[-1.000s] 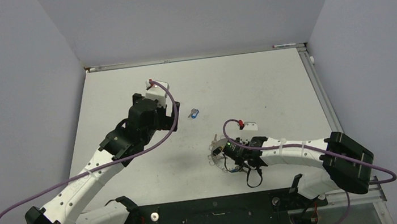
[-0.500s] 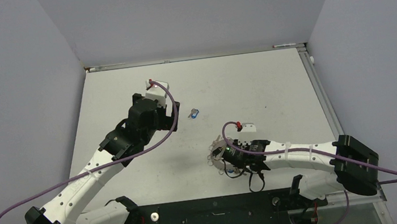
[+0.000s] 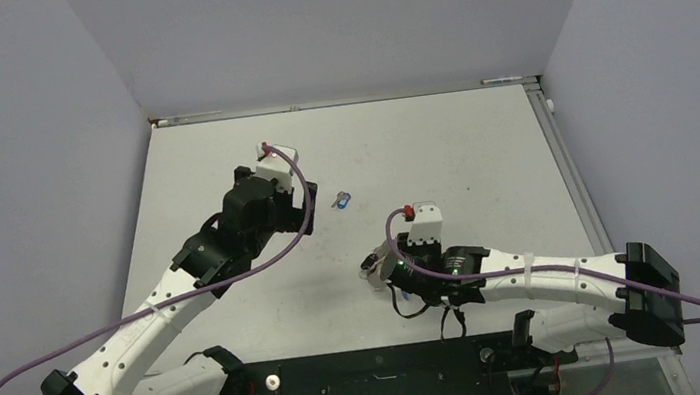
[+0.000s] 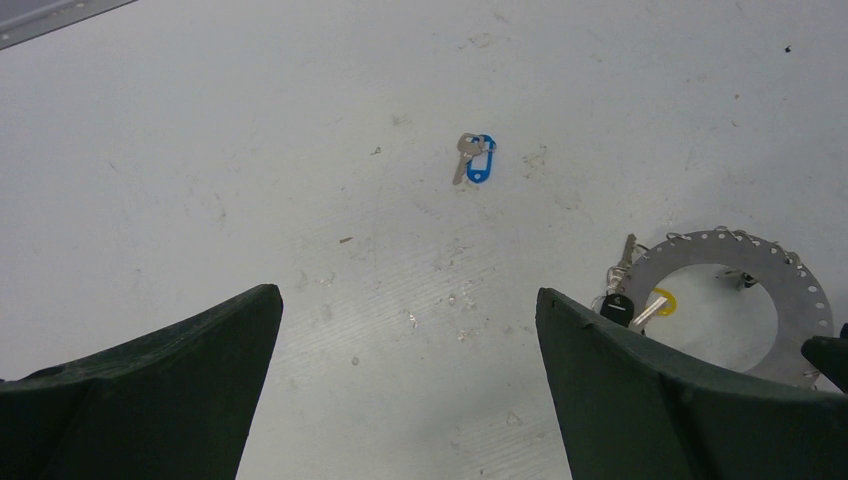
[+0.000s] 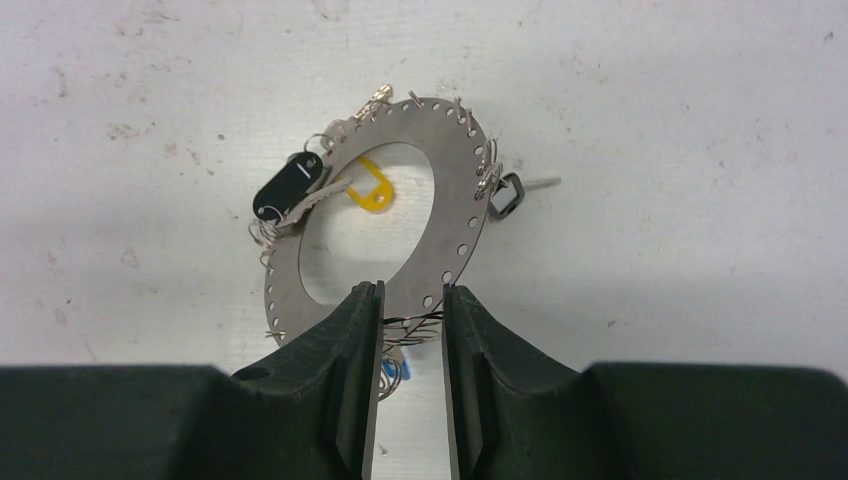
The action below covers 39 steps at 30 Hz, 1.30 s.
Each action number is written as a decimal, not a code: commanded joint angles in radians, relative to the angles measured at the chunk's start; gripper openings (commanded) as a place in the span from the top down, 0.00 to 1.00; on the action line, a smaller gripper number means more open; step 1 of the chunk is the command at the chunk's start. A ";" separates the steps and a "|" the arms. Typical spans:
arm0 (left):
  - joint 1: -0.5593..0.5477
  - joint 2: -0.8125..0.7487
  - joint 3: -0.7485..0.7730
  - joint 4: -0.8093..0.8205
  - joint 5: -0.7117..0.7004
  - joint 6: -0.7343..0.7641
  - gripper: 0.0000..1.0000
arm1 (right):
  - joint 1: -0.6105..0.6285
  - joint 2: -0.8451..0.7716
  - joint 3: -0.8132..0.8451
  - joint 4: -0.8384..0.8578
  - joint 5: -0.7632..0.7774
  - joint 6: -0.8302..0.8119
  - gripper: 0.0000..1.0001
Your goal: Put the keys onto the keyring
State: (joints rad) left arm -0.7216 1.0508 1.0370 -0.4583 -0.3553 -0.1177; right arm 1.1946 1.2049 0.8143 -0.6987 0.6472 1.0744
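Keyring (image 5: pixel 460 210) held up off counter (image 5: pixel 650 120), several keys hung on it. Right gripper (image 5: pixel 412 290) narrowed at near rim, gripping it. Blue-tagged key (image 4: pixel 472 160) lies loose, well apart, ahead of wide-open left gripper (image 4: pixel 405 292). Descend square, pinch head, hold ring steady.

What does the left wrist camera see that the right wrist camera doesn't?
Only left wrist: a blue-tagged key lying alone, away from the keyring, ahead of the wide-open left gripper. Both: the right gripper, fingers close together at the keyring's near edge, and the keyring with its yellow tag and black tag.
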 commanded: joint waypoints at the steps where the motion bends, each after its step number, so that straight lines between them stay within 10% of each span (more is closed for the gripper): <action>1: -0.007 -0.058 -0.008 0.075 0.096 0.016 0.03 | 0.025 -0.046 0.054 0.053 0.101 -0.079 0.95; 18: -0.008 -0.259 -0.132 0.254 0.492 0.049 0.04 | 0.039 -0.231 0.032 0.342 0.091 -0.444 0.95; 39: -0.008 -0.345 -0.196 0.302 0.855 0.144 0.04 | 0.033 -0.383 0.070 0.511 -0.306 -0.774 0.95</action>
State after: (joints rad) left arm -0.7258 0.7261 0.8520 -0.2199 0.3985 -0.0265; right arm 1.2259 0.8570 0.8192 -0.2764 0.4412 0.3607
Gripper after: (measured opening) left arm 0.965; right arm 0.253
